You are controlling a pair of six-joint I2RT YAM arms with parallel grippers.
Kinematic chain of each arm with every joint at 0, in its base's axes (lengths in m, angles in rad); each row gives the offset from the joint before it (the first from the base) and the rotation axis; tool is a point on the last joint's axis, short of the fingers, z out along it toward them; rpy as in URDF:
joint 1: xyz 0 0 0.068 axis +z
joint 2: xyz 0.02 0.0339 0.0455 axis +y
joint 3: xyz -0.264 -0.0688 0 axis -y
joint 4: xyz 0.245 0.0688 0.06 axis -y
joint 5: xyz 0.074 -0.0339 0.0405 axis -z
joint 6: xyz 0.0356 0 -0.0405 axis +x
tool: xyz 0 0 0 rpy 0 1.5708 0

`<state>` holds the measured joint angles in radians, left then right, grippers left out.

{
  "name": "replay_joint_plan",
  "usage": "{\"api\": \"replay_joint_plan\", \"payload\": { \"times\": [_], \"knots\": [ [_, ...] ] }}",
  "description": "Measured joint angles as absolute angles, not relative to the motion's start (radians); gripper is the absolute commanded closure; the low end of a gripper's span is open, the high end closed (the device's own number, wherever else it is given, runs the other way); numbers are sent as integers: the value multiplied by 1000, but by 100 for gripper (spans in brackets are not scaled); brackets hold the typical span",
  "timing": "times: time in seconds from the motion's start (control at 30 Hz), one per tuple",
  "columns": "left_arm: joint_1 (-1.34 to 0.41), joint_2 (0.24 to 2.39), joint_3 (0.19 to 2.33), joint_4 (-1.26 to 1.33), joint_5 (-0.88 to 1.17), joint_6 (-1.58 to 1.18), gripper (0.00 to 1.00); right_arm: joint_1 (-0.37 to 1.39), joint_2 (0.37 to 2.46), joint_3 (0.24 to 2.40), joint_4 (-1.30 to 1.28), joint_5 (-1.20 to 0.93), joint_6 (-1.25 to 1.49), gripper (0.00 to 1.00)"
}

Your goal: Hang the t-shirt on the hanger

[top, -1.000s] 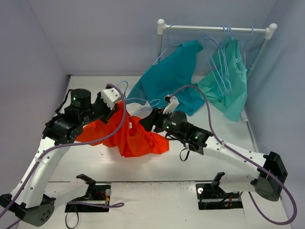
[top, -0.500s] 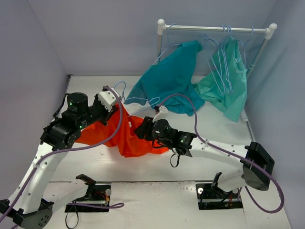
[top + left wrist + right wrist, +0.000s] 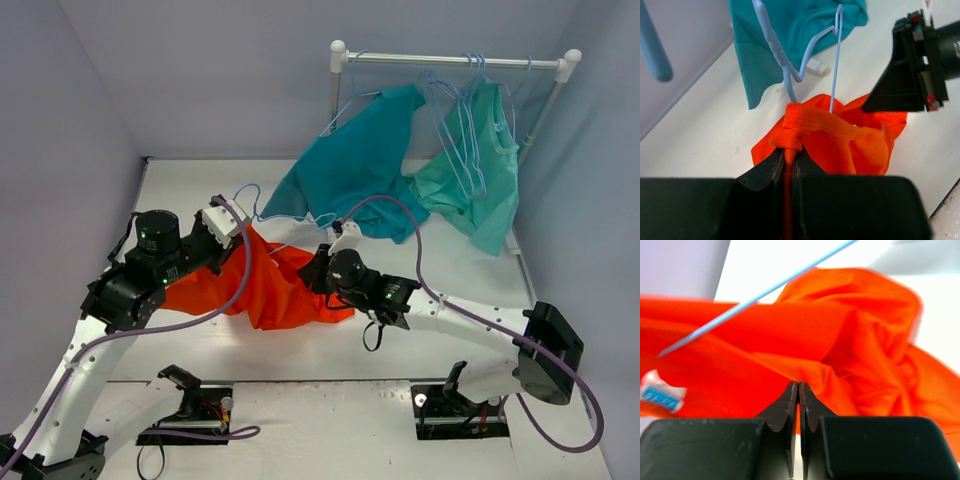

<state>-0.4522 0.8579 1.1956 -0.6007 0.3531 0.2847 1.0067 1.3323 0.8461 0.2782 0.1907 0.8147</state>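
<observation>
The t-shirt (image 3: 272, 292) hangs bunched between the two arms at the middle of the bench (image 3: 190, 180), its lower folds reaching the surface. The left claw (image 3: 788, 161) is narrowed onto the ribbed orange collar, with fabric squeezed between its jaws. The right claw (image 3: 798, 390) has its jaws pressed almost together on a fold of the shirt, close to the white neck label (image 3: 658, 393).

The hanger (image 3: 836, 60) stands above the collar. Its hook rises in front of the teal shirt (image 3: 790, 20), and one thin wire drops behind the collar band into the orange cloth. From the right wrist that wire crosses the shirt on a slant.

Compared with half a second ago, the right claw has moved down towards the bench. The left claw has sunk a little lower and nearer, and the hanger's hook has dipped with it. The orange bundle lies in much the same spot.
</observation>
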Motion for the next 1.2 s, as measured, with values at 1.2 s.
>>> {"api": "replay_joint_plan", "payload": {
  "times": [1.2],
  "knots": [
    [-457,732,1102,-700,376,394,100,713,1202,886,107,29,477,100]
  ]
}}
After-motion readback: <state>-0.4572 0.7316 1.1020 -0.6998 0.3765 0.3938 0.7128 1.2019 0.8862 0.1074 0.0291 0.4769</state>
